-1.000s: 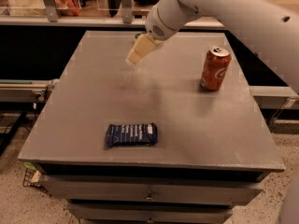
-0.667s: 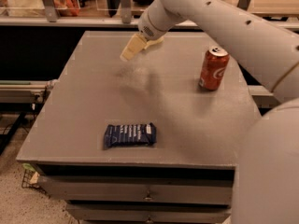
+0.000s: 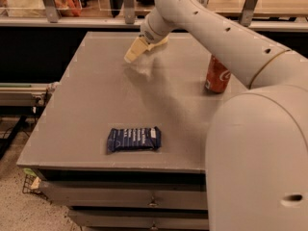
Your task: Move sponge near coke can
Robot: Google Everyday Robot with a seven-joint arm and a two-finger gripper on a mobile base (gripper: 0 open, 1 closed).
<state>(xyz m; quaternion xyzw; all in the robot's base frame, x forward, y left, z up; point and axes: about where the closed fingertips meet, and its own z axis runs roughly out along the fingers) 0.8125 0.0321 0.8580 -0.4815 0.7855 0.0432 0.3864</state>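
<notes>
A: Where is the gripper?

B: The gripper (image 3: 137,49) hangs at the end of the arm (image 3: 216,28), tip angled down, over the far part of the table (image 3: 82,114). Its shadow falls on the grey top just beneath. It is wide open, not clamped on anything.

A: And the sponge?

B: I can't place it. No green-and-yellow piece lies on the part of the tabletop that shows. The gripper's tip is a pale, creamy yellow, which could be foam or the gripper's own colour. The sponge may also be hidden behind the arm. So I can say nothing firm about how it looks.

A: How would it handle, then?

B: My judgement is that it is light, soft and springy, with nothing to break. It will give under a squeeze, so a firm pinch across its shorter side, low on the foam, should hold. Taken by a corner, it may bulge or twist.

A: What lies around?

B: The coke can (image 3: 217,75) stands upright, red, toward the right of the view, partly hidden by the arm and well apart from the gripper. A dark blue snack wrapper (image 3: 134,139) lies flat near the front edge, apart from both.

A: The risk?

B: The can looks easy to tip, so the sponge should go down beside it, not against it.
</notes>
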